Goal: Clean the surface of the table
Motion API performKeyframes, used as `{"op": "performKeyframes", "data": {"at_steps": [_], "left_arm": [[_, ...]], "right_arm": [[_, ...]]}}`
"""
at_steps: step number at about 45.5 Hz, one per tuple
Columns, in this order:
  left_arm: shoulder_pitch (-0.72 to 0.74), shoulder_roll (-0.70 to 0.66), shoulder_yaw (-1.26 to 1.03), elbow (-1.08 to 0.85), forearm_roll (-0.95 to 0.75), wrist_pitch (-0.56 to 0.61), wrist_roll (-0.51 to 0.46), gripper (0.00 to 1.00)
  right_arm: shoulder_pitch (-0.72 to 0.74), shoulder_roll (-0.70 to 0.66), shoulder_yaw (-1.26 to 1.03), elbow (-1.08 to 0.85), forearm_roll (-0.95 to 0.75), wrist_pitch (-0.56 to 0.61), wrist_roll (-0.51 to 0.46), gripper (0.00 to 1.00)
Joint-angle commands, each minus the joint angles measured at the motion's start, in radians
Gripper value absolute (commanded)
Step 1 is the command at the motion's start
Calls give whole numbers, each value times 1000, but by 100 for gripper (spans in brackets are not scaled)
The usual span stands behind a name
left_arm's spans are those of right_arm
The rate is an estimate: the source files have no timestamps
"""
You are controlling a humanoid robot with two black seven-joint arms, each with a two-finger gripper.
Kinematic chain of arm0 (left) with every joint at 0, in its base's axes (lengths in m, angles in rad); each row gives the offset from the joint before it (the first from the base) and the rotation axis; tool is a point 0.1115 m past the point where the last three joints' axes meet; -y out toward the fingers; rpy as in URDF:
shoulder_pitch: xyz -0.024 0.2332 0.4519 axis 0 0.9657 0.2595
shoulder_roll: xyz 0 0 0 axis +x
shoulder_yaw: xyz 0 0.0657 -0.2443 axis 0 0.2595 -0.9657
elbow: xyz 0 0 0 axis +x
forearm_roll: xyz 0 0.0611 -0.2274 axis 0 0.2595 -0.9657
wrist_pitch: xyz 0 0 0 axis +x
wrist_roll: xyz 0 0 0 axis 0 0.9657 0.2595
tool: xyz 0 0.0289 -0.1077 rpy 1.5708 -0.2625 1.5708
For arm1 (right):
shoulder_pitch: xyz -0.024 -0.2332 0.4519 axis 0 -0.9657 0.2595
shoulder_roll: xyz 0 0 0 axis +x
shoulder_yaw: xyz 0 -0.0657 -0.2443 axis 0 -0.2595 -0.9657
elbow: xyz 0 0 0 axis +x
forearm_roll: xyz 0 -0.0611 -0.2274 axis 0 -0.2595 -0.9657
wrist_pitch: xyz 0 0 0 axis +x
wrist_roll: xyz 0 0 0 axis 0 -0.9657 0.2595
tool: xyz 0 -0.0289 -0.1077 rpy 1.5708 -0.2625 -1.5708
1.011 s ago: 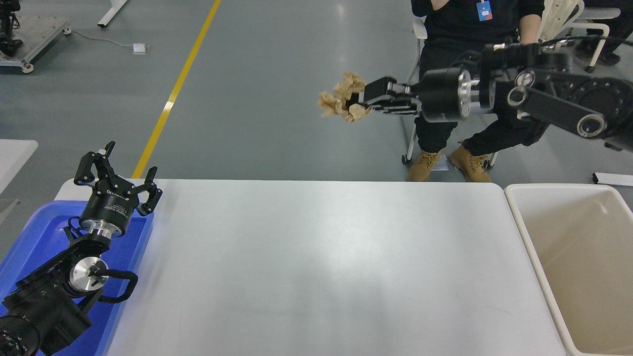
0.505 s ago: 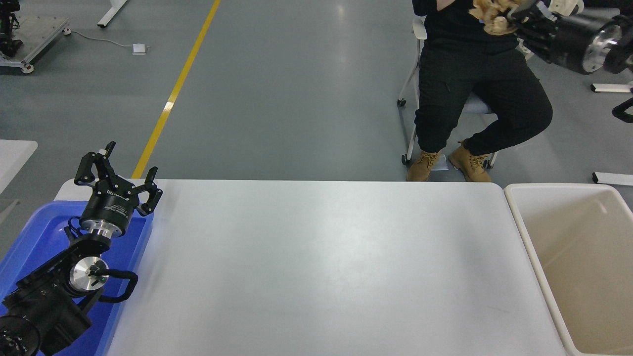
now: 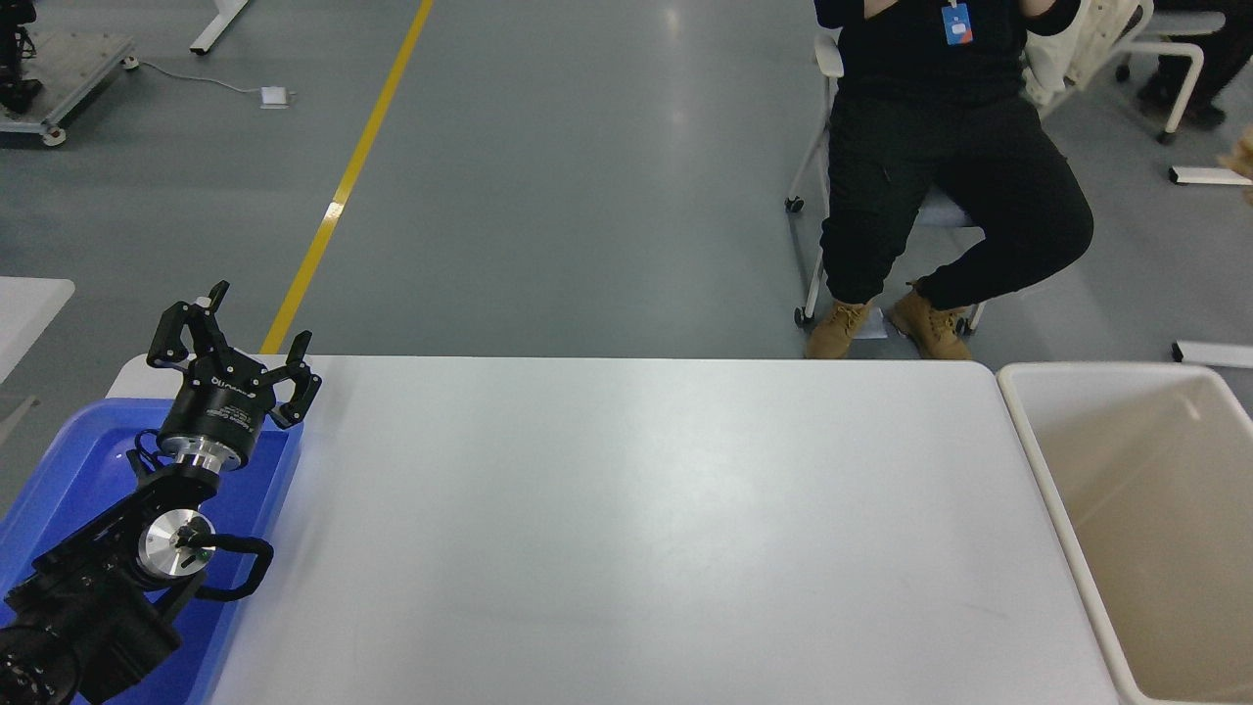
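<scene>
The white table surface (image 3: 636, 529) spans the middle of the head view, matte and smooth with rounded corners. My left gripper (image 3: 233, 331) stands open at the table's far left corner, above the blue tray (image 3: 59, 460), with nothing between its fingers. The right arm and its gripper are out of the picture. A small sliver of tan crumpled paper (image 3: 1245, 162) shows at the right edge, high above the floor.
A beige bin (image 3: 1040, 460) stands against the table's right end. A person in black clothes and tan boots (image 3: 940, 166) sits on a white chair beyond the far right corner. Grey floor with a yellow line lies behind the table.
The right arm, holding the crumpled tan paper, swung to the right and has left the picture; only a scrap of the paper shows at the right edge. The left arm stayed still.
</scene>
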Motion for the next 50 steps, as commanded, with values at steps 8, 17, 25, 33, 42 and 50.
{"op": "performKeyframes", "data": {"at_steps": [8,17,25,33,42,50], "left_arm": [[0,1,0,0,0,0,0,100],[0,-1,0,0,0,0,0,100],[0,1,0,0,0,0,0,100],[0,1,0,0,0,0,0,100],[0,-1,0,0,0,0,0,100],[0,-1,0,2,0,0,0,100]], "right_arm": [[-261,-7,45,-14,154,-202,-41,0],[-359,65,65,-7,194,-261,-40,0],[-421,167,62,-4,194,-267,-32,0],[-430,236,45,-1,192,-261,-29,0],[-413,280,42,-1,178,-261,-29,0],[-378,302,-4,22,177,-259,-29,0]]}}
